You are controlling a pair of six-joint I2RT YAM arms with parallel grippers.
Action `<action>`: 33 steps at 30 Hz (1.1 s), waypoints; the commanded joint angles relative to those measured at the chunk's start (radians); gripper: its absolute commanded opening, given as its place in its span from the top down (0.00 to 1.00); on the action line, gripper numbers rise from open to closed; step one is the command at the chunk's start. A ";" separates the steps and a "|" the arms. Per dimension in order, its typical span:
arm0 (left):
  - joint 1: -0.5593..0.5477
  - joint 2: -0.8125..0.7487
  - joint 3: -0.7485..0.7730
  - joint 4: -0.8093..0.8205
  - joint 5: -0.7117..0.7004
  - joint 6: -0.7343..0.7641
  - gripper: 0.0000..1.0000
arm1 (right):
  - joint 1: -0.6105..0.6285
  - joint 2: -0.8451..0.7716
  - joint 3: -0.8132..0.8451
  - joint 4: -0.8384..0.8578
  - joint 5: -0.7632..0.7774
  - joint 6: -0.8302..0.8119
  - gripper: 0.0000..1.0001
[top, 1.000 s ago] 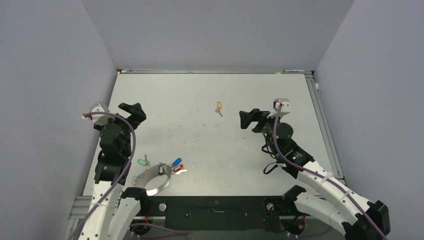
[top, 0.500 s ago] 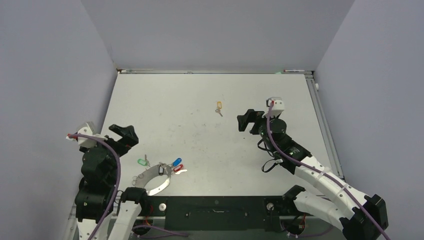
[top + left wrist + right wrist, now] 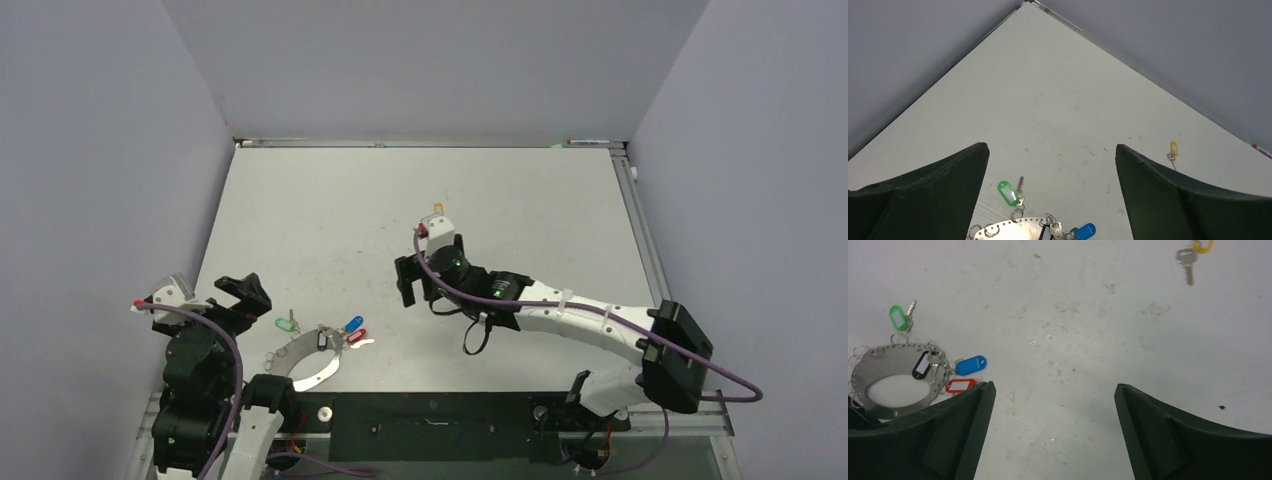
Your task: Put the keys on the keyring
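Found keyring (image 3: 318, 375) flat on tabletop (image 3: 330, 200) at near edge, just beside left arm base (image 3: 262, 395). Noted blue tag (image 3: 970, 365), red tag (image 3: 960, 385) and black tag (image 3: 922, 365) bunched at its right rim. Noted green-tagged key (image 3: 898, 317) at far rim, seemingly hooked on; link too small to confirm. Logged yellow-tagged key (image 3: 1186, 262) alone mid-tabletop, well apart from ring, partly hidden behind right wrist (image 3: 440, 228) in top view. Saw left jaws spread wide, empty, left of green-tagged key. Saw right jaws equally wide, empty, hovering between both groups.
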 commanded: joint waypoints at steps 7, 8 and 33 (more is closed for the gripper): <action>-0.019 -0.021 -0.027 0.030 -0.016 0.025 0.04 | 0.297 0.393 0.312 -0.034 0.133 -0.002 0.05; -0.021 -0.024 -0.026 0.027 -0.021 0.023 0.04 | 0.321 0.440 0.357 -0.056 0.155 -0.001 0.05; -0.041 -0.061 -0.027 0.011 -0.087 0.015 0.04 | 0.457 0.930 0.780 -0.260 0.285 -0.014 0.00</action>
